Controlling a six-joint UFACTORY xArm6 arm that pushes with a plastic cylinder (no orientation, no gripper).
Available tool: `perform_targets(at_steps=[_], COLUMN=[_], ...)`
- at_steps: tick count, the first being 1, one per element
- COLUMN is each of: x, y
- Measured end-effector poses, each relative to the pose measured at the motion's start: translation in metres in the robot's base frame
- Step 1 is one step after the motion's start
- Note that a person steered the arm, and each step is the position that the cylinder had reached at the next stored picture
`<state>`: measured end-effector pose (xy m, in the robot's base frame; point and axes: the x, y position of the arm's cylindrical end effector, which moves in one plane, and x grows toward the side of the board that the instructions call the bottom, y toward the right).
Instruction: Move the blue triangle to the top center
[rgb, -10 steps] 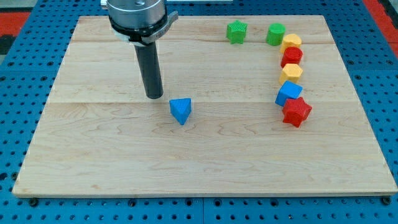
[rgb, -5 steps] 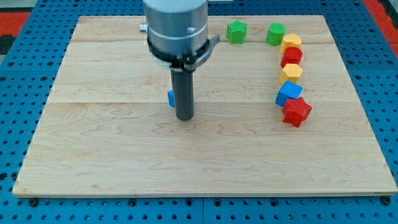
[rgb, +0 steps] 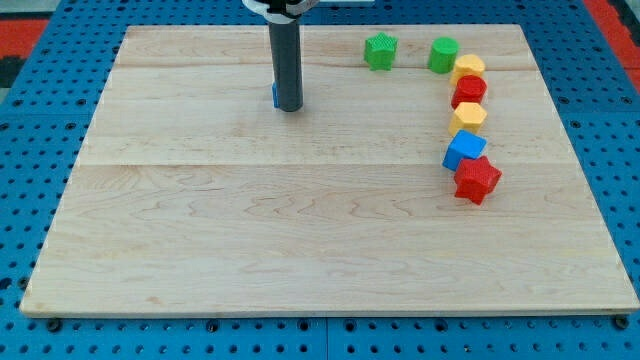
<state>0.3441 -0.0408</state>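
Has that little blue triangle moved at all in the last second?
Yes. The blue triangle has gone toward the view's top, now nearly level with the red block, mostly hidden behind my tip.

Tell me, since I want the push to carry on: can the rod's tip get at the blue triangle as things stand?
Probably yes. My tip sits right against the blue triangle, which shows only as a sliver at the rod's left edge, mostly hidden behind it. Nothing stands between them; the other blocks lie far off on the view's right.
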Motion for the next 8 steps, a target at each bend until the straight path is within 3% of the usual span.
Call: perform_targets(at_steps=[1, 3, 4, 5, 8], x=[-0.009, -0.060, -0.041, -0.056, -0.089], y=[-0.034, 0.004, -0.076, -0.091, -0.013])
